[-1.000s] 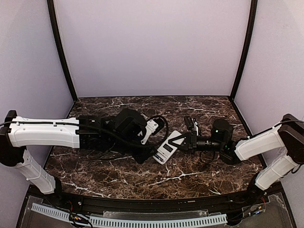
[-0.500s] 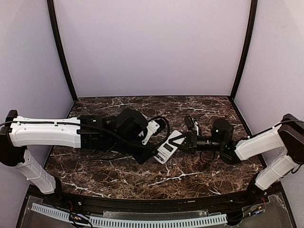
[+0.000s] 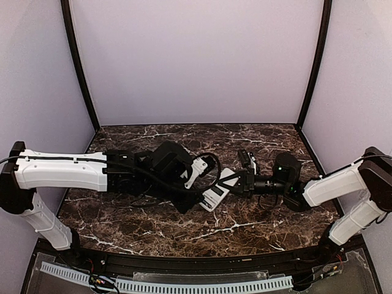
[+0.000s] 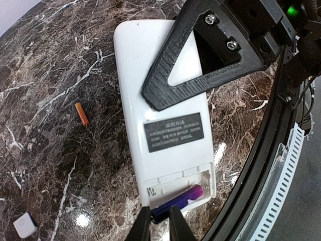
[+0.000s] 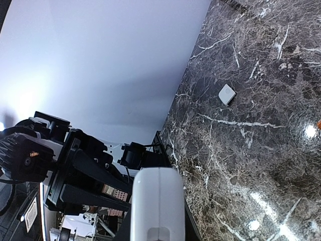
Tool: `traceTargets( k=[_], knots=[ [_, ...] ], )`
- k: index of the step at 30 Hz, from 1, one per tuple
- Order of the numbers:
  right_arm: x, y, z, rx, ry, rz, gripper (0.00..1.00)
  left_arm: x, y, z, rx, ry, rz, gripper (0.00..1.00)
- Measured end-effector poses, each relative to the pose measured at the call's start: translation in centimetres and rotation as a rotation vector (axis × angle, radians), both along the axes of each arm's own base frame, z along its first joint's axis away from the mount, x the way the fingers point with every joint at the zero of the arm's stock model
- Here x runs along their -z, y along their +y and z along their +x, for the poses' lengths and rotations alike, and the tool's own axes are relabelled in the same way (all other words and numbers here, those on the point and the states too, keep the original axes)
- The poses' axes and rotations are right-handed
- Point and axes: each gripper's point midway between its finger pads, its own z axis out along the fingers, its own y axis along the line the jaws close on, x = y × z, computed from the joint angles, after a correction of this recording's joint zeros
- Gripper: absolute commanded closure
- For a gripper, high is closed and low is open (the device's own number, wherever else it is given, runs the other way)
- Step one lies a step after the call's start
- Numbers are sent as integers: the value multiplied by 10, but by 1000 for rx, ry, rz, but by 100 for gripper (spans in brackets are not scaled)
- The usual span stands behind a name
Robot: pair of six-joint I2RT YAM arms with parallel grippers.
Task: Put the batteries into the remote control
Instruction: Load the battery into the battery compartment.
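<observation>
The remote control [image 4: 131, 90] lies back up, its white shell bearing a black label [image 4: 173, 132], with the battery compartment [image 4: 170, 183] open at its near end. A dark blue-purple battery [image 4: 185, 197] lies slanted in that compartment. My left gripper [image 4: 156, 215] is shut on the battery's dark end at the compartment's edge. The orange battery [image 4: 82, 114] lies loose on the marble, left of the remote. My right gripper [image 3: 234, 179] is shut on the remote's far end, one black finger [image 4: 160, 85] lying across its back. The remote's white end [image 5: 155, 201] fills the bottom of the right wrist view.
A small white cover piece [image 4: 24, 224] lies on the marble table [image 3: 153, 229] beyond the orange battery; the same cover piece [image 5: 226, 94] shows in the right wrist view. The table's black front edge and a white cable strip [image 4: 288, 165] run close beside the remote.
My left gripper has narrowed onto the purple battery and its arm has crept slightly right toward the remote. The right arm and the remote have stayed still.
</observation>
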Motion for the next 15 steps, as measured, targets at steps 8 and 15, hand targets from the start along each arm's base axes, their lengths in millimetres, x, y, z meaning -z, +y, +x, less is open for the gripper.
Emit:
traceTargets(
  k=[8, 15],
  knots=[
    [1, -1, 0, -4, 1, -4, 100, 6, -2, -2, 14, 13, 12, 91],
    [4, -1, -1, -8, 11, -14, 100, 10, -3, -3, 20, 19, 20, 92]
  ],
)
